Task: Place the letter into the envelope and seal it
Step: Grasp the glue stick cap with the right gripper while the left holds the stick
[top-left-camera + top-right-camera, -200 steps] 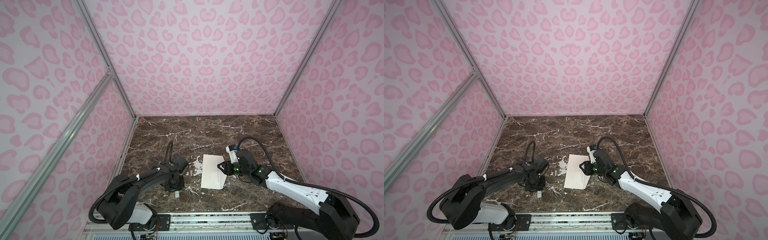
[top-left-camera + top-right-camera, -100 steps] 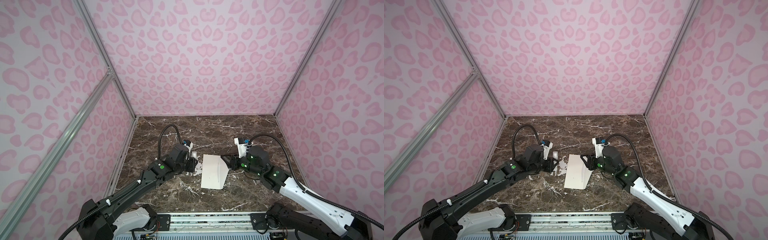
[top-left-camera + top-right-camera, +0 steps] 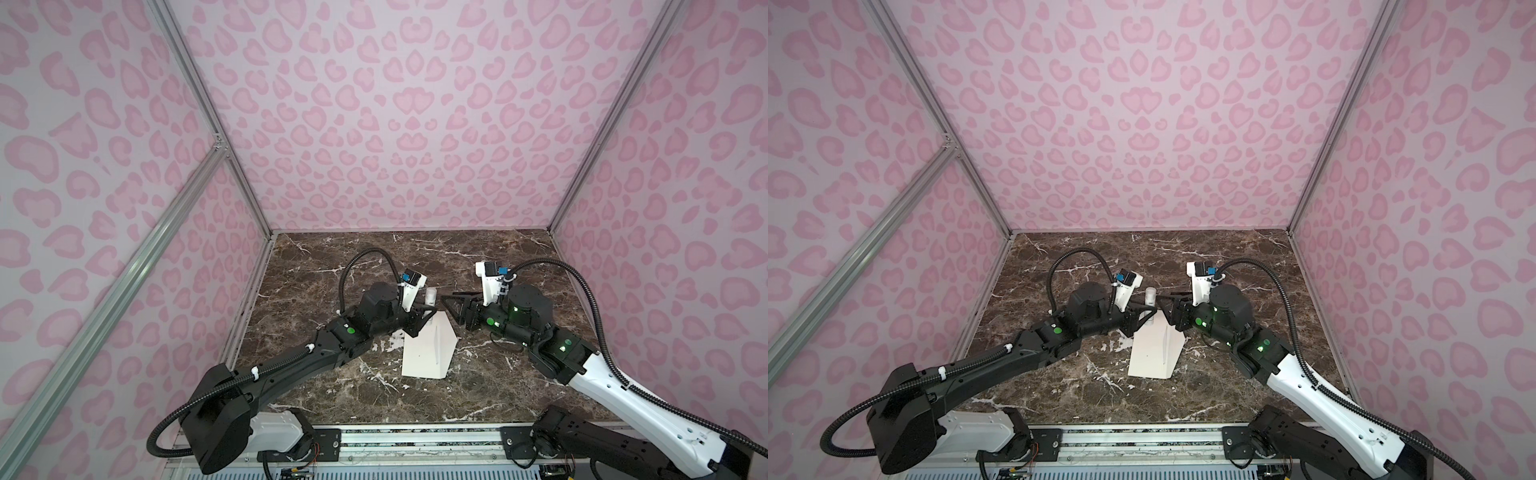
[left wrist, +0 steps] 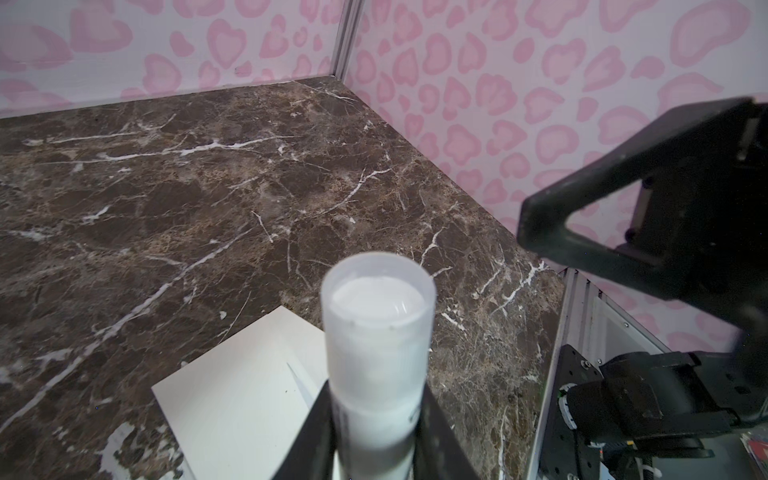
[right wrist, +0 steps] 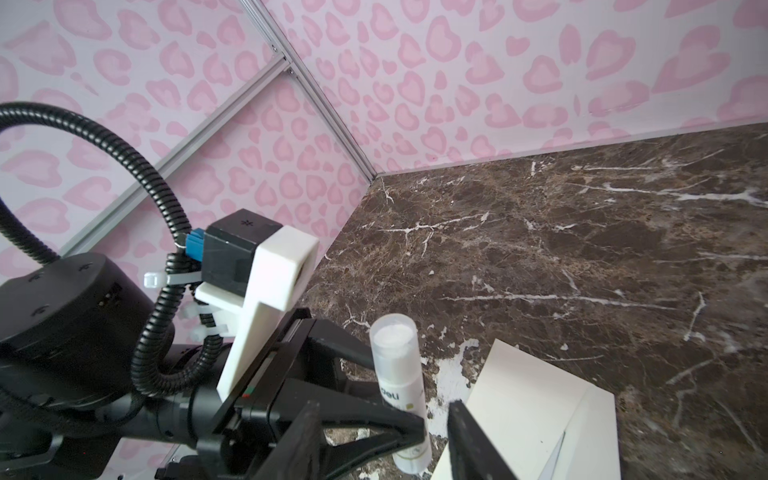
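Item: envelope (image 3: pixel 424 353) — cream-white paper, plain but for one tiny dark mark, lying on the brown marble table (image 3: pixel 415 257). It sits below both sets of fingers and runs back from them toward the robot's base, so its long axis goes near to far. The pointed flap is folded out on the right arm's side and is not sealed. Whether the flap lies flat or stands a little lifted cannot be told.

Item: letter. Not in view, so whether it is inside the envelope cannot be told.

Item: left gripper (image 4: pixel 376 440), clamped on a white glue stick (image 4: pixel 378 332) that stands upright with its frosted end up, over the envelope's far corner. Whether a cap is on cannot be told.

Item: right gripper (image 3: pixel 451 312) — jaws apart, nothing in them, facing the stick from the flap side and just beside it.

Judgement: both arms sit at the envelope's far end. The right fingers are nearer the flap, and the left carries the glue. Gluing looks to be the step in hand.

Beyond the fingers: bare marble.
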Controlling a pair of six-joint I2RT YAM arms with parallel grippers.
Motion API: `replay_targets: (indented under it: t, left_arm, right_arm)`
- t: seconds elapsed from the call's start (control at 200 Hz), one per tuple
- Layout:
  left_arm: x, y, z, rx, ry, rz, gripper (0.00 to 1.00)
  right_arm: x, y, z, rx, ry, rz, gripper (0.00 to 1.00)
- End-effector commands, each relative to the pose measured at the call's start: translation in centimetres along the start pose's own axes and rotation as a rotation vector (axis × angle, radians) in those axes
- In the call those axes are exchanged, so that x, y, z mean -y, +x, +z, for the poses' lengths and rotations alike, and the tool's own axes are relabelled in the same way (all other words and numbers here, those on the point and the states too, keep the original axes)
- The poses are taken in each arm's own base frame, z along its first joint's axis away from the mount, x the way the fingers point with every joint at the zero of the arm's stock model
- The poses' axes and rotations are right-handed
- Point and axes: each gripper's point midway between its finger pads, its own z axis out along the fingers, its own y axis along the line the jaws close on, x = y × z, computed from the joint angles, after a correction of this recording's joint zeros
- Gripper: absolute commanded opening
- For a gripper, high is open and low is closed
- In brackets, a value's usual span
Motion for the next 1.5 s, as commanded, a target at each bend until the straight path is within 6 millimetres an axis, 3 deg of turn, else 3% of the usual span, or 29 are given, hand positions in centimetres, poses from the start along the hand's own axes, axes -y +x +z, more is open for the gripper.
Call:
replay_targets:
  t: [0.0,0.445,1.195,1.495]
  left_arm:
    - [1.1,-1.9,0.3,0.062,0.017,0.077,0.23]
    - [1.9,-0.7,1.2,-0.005,0.001,0.134,0.23]
    - [2.5,0.4,1.1,-0.023,-0.010,0.173,0.22]
    - [2.5,0.3,1.2,-0.017,-0.019,0.180,0.22]
  right_arm:
    - [0.7,0.5,0.1,-0.034,0.055,-0.033,0.54]
    - [1.5,0.5,0.8,-0.064,0.123,-0.031,0.56]
    - [1.8,0.6,2.3,-0.068,0.103,0.060,0.35]
    - [2.2,1.3,2.7,-0.093,0.118,0.071,0.36]
